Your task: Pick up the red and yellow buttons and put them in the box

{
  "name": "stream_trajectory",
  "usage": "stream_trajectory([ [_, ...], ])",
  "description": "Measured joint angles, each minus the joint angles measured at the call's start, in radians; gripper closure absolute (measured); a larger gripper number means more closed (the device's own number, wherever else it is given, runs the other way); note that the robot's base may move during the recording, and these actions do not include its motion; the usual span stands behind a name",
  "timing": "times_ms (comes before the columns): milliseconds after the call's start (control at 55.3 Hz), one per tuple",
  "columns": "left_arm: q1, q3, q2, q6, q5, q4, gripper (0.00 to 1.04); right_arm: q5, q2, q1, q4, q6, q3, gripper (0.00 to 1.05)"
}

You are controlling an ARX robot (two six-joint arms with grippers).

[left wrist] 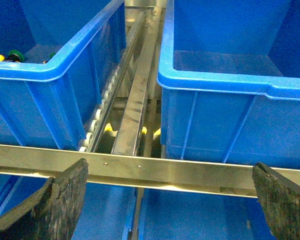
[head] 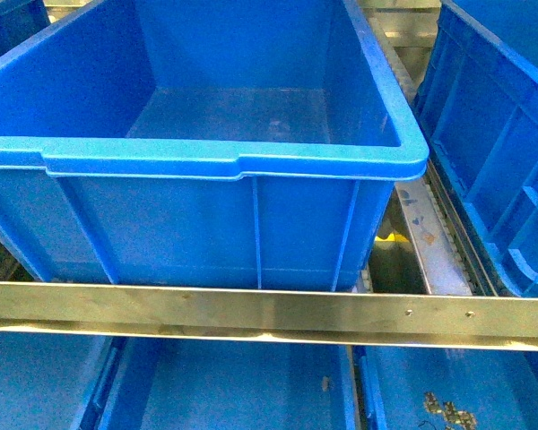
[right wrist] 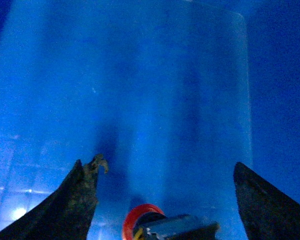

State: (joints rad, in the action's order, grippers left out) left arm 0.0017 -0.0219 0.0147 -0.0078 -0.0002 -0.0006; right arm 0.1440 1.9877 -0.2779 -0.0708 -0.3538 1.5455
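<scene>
Red button (right wrist: 140, 218) between spread right fingers (right wrist: 72, 205), blue box (head: 233, 166), left fingers (left wrist: 55, 200) spread

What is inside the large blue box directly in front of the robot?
In the front view the box shows only bare blue floor; no buttons are visible. Its near wall hides the front strip of the floor, so that part cannot be checked.

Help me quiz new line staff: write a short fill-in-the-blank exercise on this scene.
1. In the front view, the big bin is coloured ____.
2. In the right wrist view, the button seen between the fingers of the right gripper has a ____ cap.
3. In the left wrist view, the left gripper is ____, not shut.

Missing words: blue; red; open.
</scene>
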Motion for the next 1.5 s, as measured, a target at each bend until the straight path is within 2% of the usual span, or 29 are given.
stream_trajectory([
  [108,0.000,0.000,0.000,0.000,0.000,0.000,0.08,0.076,-0.080,-0.011,0.035,0.051,-0.055,0.05],
  [380,0.000,0.000,0.000,0.000,0.000,0.000,0.08,0.169,-0.432,-0.034,0.058,0.179,-0.281,0.06],
  [524,0.000,0.000,0.000,0.000,0.000,0.000,0.08,0.155,-0.686,-0.008,0.013,0.272,-0.421,0.06],
  [687,0.000,0.000,0.000,0.000,0.000,0.000,0.08,-0.002,-0.967,0.116,0.289,0.329,-0.722,0.30],
  [832,0.000,0.000,0.000,0.000,0.000,0.000,0.08,-0.042,-1.130,0.180,0.365,0.339,-0.950,0.53],
  [940,0.000,0.000,0.000,0.000,0.000,0.000,0.08,-0.069,-1.186,0.197,0.417,0.341,-1.100,0.76],
  [994,0.000,0.000,0.000,0.000,0.000,0.000,0.08,-0.129,-1.217,0.237,0.434,0.343,-1.157,0.87],
  [1067,0.000,0.000,0.000,0.000,0.000,0.000,0.08,-0.138,-1.257,0.267,0.451,0.343,-1.209,1.02],
  [1500,0.000,0.000,0.000,0.000,0.000,0.000,0.08,-0.144,-1.463,0.275,0.466,0.344,-1.419,1.01],
])
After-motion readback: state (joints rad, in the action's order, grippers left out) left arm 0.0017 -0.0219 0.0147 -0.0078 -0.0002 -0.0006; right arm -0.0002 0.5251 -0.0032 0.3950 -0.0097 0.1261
